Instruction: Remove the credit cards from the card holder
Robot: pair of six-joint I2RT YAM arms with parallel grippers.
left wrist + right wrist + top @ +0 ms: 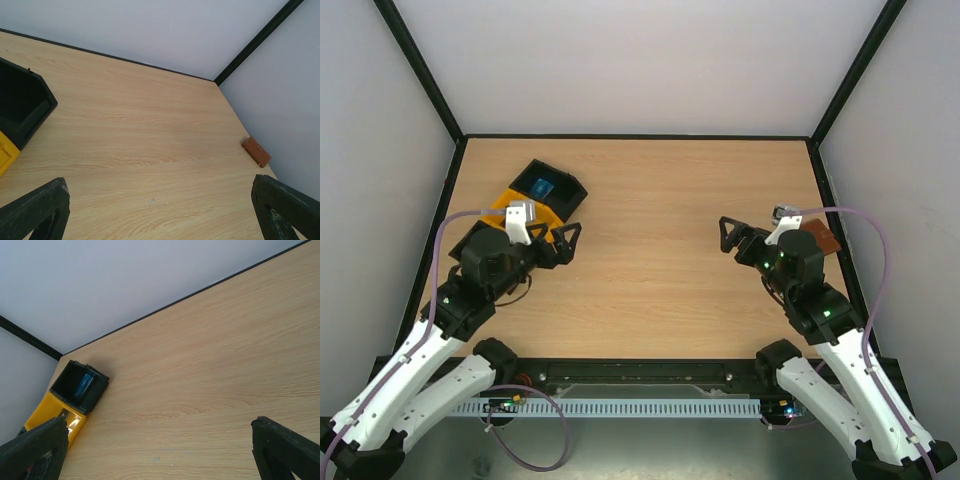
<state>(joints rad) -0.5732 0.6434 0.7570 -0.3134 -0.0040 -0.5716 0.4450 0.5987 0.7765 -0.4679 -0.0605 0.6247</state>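
The card holder (821, 236), a small brown leather wallet, lies shut at the table's right edge, just beyond my right wrist. In the left wrist view the card holder (256, 151) lies flat by the right wall, far from the jaws. The credit cards are hidden. My left gripper (563, 245) hovers open at the left side of the table, pointing right, with nothing between its fingers (36, 209). My right gripper (732, 240) is open and empty too, pointing left, with the wallet behind it; only bare table lies between its fingertips (287, 450).
A black bin (552, 187) with a blue item (85, 383) inside stands at the back left, with a yellow bin (510, 208) against it, right next to my left wrist. Black frame posts and white walls enclose the wooden table (650, 200).
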